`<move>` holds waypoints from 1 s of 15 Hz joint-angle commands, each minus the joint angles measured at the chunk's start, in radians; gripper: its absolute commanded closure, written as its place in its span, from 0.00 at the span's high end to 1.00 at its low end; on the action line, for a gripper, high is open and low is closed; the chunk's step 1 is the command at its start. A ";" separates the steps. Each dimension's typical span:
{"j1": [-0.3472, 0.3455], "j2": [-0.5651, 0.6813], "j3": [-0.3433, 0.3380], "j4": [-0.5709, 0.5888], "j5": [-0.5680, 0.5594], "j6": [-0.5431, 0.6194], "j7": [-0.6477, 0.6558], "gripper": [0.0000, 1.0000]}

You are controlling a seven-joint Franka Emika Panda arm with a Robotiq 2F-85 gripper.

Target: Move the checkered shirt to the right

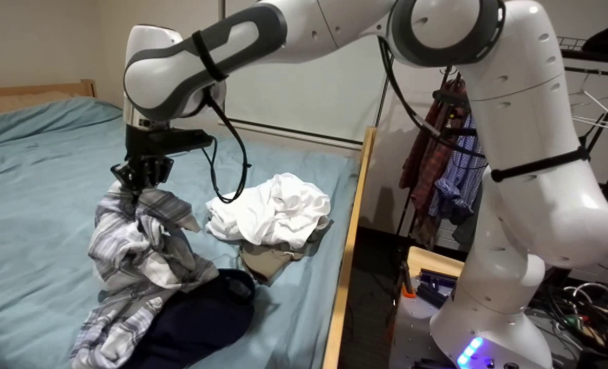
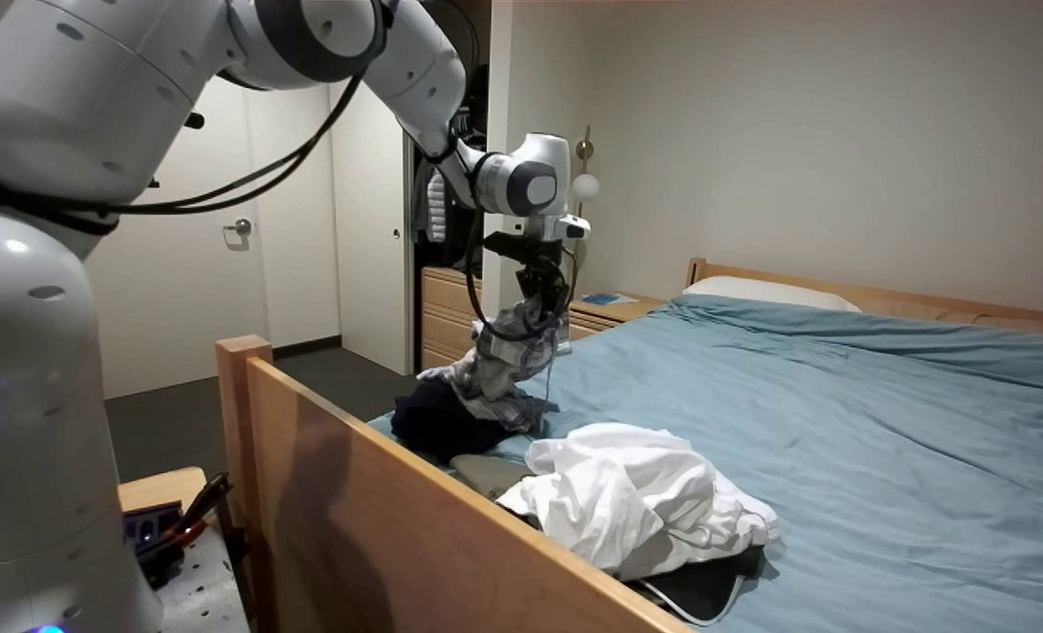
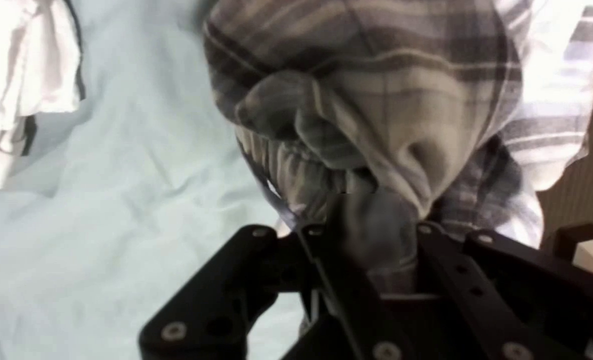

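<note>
The checkered shirt is grey, white and lavender plaid. It hangs bunched from my gripper. Its lower part trails down beside and over a navy garment on the bed; exact contact underneath is hidden. The shirt also shows hanging below the gripper in an exterior view, with folds near the navy garment. In the wrist view, the gripper fingers are closed on a gathered fold of the shirt. The fingertips themselves are partly covered by cloth.
A navy garment lies under the shirt. A white garment lies in a heap beside it, over a khaki piece and a black piece. The wooden bed board stands between the robot base and the blue bed sheet.
</note>
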 commanded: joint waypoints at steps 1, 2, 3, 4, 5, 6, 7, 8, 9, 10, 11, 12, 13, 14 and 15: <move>0.030 -0.097 -0.068 -0.039 -0.090 0.023 0.185 0.09; 0.038 -0.113 -0.085 -0.040 -0.117 0.026 0.238 0.09; 0.045 -0.143 -0.100 -0.041 -0.143 0.022 0.287 0.09; 0.051 -0.166 -0.112 -0.043 -0.171 0.017 0.335 0.09; 0.054 -0.196 -0.119 -0.045 -0.194 0.011 0.374 0.09; 0.052 -0.221 -0.121 -0.046 -0.211 0.007 0.401 0.09; 0.051 -0.248 -0.124 -0.048 -0.226 0.003 0.435 0.09; 0.051 -0.272 -0.127 -0.051 -0.246 0.000 0.474 0.09; 0.039 -0.300 -0.120 -0.056 -0.249 -0.002 0.486 0.09; 0.034 -0.319 -0.118 -0.059 -0.263 -0.002 0.513 0.09; 0.032 -0.339 -0.122 -0.063 -0.283 -0.001 0.557 0.09; 0.024 -0.357 -0.118 -0.067 -0.288 -0.005 0.573 0.09; -0.001 -0.380 -0.100 -0.078 -0.239 -0.007 0.523 0.09; -0.015 -0.389 -0.090 -0.078 -0.210 -0.017 0.492 0.09; -0.031 -0.377 -0.075 -0.065 -0.161 -0.036 0.438 0.09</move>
